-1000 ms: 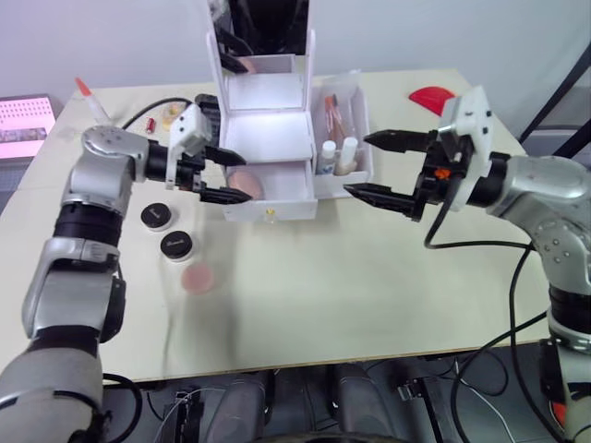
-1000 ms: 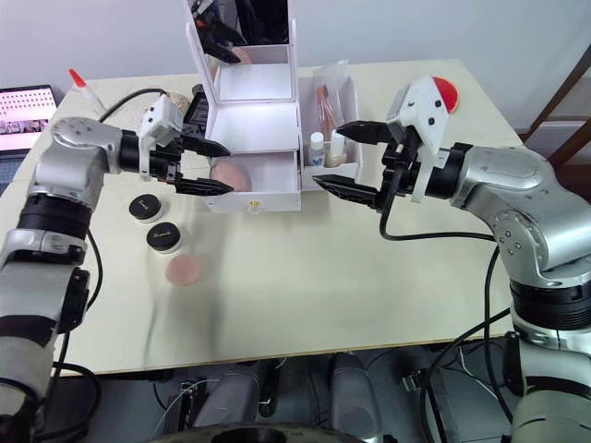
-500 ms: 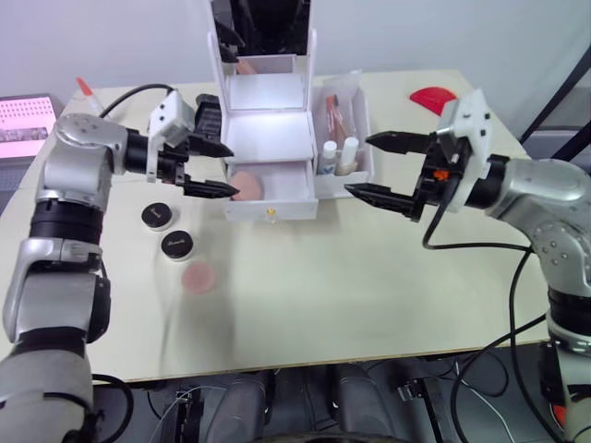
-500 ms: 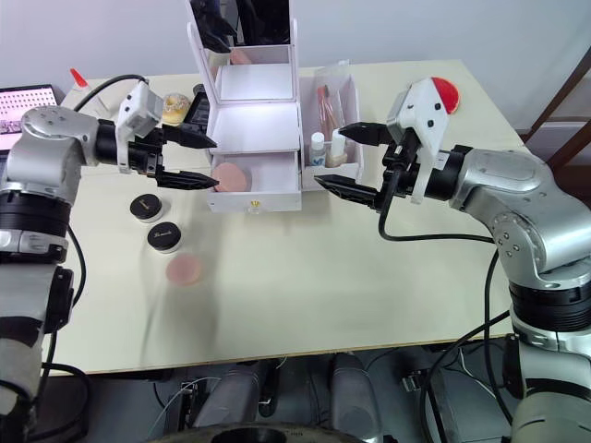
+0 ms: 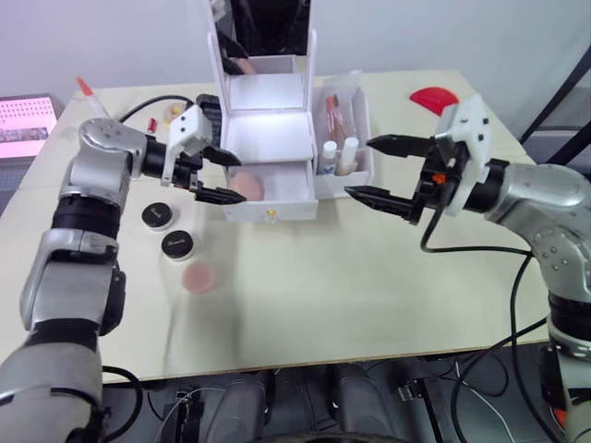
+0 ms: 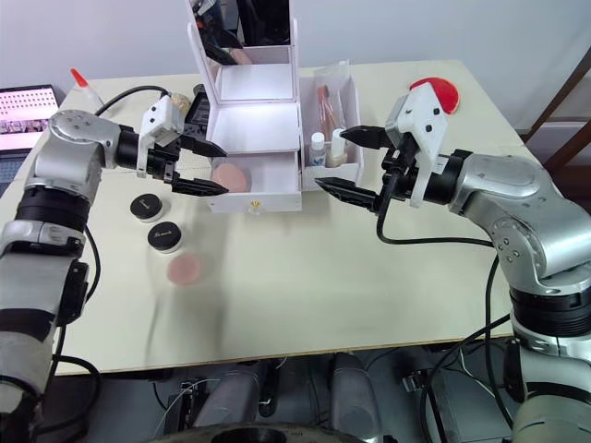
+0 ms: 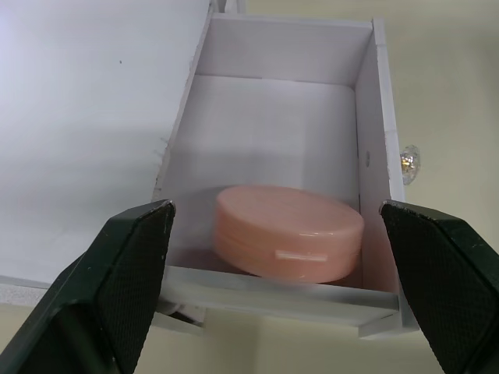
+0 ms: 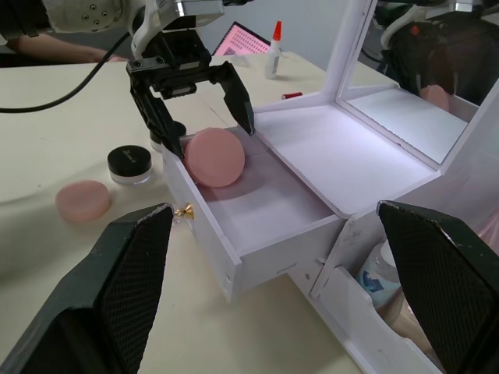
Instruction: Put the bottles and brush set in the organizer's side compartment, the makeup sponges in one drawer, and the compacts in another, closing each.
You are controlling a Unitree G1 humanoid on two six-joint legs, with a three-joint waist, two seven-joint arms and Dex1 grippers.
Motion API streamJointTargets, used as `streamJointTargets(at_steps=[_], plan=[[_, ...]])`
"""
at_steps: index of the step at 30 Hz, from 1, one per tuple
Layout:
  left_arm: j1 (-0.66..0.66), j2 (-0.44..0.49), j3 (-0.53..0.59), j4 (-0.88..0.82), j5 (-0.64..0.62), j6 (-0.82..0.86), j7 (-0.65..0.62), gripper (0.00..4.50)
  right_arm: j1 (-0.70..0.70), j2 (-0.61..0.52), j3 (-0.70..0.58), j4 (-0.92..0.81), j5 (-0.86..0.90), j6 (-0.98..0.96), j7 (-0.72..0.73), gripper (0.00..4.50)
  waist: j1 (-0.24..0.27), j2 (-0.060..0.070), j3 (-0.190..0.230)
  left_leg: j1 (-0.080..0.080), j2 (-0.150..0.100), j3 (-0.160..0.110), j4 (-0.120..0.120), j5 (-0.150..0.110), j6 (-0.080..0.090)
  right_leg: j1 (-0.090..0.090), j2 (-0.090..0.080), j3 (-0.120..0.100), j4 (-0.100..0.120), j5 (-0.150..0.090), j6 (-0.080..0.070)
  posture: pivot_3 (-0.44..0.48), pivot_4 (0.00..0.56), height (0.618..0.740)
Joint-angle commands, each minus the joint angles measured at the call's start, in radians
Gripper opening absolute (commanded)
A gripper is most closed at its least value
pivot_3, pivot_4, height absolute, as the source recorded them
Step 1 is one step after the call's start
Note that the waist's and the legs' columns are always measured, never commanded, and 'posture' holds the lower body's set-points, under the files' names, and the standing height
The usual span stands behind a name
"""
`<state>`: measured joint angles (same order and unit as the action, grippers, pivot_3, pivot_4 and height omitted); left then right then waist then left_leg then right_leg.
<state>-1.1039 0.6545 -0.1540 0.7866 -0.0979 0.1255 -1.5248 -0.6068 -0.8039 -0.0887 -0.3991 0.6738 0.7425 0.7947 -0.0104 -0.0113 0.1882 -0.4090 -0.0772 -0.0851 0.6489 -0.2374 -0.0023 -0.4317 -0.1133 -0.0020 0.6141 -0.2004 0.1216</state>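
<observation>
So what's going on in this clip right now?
The robot is sorting cosmetics into a white organizer. One pink makeup sponge lies in the pulled-out drawer, with the open left gripper right at it. The other sponge and two black compacts are on the table. Two bottles and the brush set already sit in the side compartment. The right gripper hangs open beside the organizer, holding nothing.

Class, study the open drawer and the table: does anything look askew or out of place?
Yes. The round pink sponge in the open white drawer leans tilted against its side wall rather than lying flat. The other pink sponge lies on the table.
</observation>
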Motion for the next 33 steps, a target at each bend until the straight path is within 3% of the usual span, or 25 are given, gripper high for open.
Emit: streamJointTargets(at_steps=[1,7,10,14,33], plan=[[-0.035,0.002,-0.003,0.019,0.016,0.006,-0.004,4.42,-0.010,0.000,-0.035,-0.035,0.013,-0.004,-0.009,4.50,0.000,0.000,0.000,0.000,0.000,0.000,0.000,0.000,0.000,0.000,0.000,0.000,0.000,0.000,0.000,0.000,0.150,0.738],[-0.047,-0.002,-0.002,0.035,0.026,0.004,-0.017,4.42,-0.013,0.000,-0.035,-0.033,0.010,-0.006,-0.018,4.50,-0.001,0.000,0.000,0.000,0.000,0.000,0.001,0.000,0.000,0.000,0.000,0.000,0.001,0.000,0.000,0.000,0.150,0.738],[-0.051,-0.005,0.000,0.038,0.029,0.005,-0.021,3.54,-0.014,-0.001,-0.035,-0.031,0.007,-0.008,-0.022,4.50,-0.001,0.000,0.000,0.000,0.000,0.000,0.001,0.000,0.000,0.000,0.000,0.000,0.001,0.000,0.000,0.000,0.150,0.738],[-0.057,-0.008,0.005,0.035,0.025,0.015,-0.031,1.56,-0.014,0.000,-0.034,-0.023,-0.003,-0.016,-0.029,4.50,-0.002,0.000,0.000,0.000,0.000,0.000,0.001,0.000,0.000,0.000,0.000,0.000,0.000,0.000,0.000,0.000,0.150,0.738],[-0.082,0.025,0.069,0.013,-0.029,0.065,-0.052,1.56,-0.017,0.000,-0.029,-0.001,-0.028,-0.036,-0.026,4.50,-0.003,0.000,0.000,0.000,0.000,0.000,0.001,0.000,0.000,0.000,0.000,0.000,0.000,0.000,0.000,0.000,0.150,0.738]])
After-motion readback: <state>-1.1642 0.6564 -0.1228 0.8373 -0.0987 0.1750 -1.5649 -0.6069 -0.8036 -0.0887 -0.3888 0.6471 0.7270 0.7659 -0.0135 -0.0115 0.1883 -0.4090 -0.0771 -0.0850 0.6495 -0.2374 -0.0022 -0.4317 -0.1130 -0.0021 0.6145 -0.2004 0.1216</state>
